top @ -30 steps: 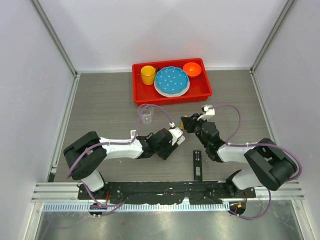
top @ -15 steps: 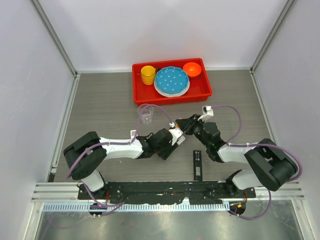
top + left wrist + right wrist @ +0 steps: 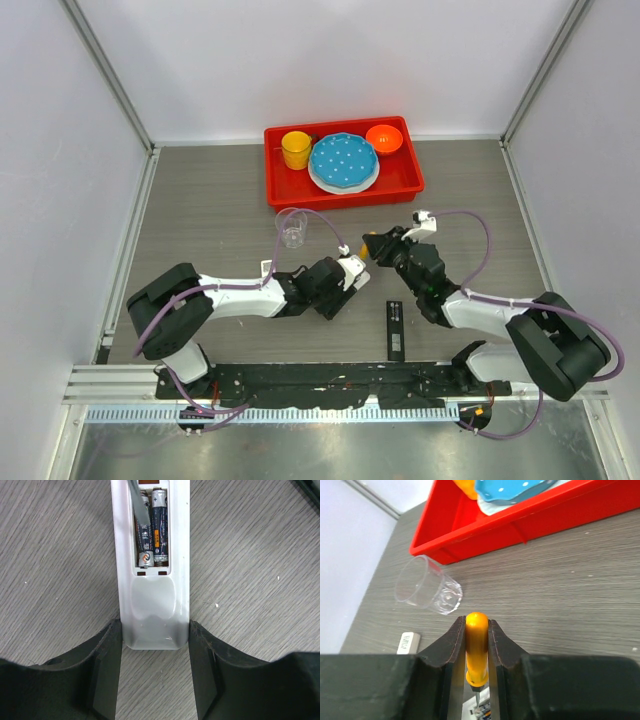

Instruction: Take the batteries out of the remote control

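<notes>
Two batteries (image 3: pixel 157 530) sit in the open bay of the white remote (image 3: pixel 152 615), mid-worktop toward the near edge. Left gripper (image 3: pixel 155 635) clamps the remote's end; right gripper (image 3: pixel 477 622) pinches the orange screwdriver (image 3: pixel 476 645). Right wrist has backed off after leaning in half a second ago; blade (image 3: pixel 140 505) rests on left battery (image 3: pixel 145 540), whose near end looks lifted. Prying is under way, nothing out. Remote's far end is cut off; overhead, grippers mostly cover it.
</notes>
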### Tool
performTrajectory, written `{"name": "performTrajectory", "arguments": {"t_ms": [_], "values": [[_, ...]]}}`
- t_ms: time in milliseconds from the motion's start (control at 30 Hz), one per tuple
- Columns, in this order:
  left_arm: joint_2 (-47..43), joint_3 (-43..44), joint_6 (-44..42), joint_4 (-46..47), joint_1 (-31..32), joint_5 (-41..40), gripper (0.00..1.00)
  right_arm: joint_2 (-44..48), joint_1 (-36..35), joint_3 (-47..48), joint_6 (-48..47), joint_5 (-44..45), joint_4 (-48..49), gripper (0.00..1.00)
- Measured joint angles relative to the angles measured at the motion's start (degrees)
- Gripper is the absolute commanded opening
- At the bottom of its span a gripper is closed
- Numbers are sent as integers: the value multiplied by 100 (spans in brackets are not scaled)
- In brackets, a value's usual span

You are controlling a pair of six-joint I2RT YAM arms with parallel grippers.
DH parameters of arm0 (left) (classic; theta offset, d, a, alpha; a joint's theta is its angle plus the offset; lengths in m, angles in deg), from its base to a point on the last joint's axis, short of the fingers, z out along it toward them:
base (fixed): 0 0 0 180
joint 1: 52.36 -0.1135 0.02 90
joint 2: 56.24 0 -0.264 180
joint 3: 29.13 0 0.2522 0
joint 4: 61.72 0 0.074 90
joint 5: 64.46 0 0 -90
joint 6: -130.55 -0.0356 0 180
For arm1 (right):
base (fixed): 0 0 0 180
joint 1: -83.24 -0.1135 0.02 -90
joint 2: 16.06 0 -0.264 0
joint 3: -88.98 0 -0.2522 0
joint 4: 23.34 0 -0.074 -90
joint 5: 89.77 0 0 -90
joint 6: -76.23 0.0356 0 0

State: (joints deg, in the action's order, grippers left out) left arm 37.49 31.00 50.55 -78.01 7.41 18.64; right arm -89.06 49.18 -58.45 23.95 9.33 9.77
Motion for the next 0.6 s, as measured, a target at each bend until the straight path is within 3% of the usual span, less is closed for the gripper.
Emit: {"name": "performTrajectory", "arguments": {"t_ms": [600], "values": [[0,0,0,0,-2,4,0,-446,-109,254,-822,625,-61,1]]}}
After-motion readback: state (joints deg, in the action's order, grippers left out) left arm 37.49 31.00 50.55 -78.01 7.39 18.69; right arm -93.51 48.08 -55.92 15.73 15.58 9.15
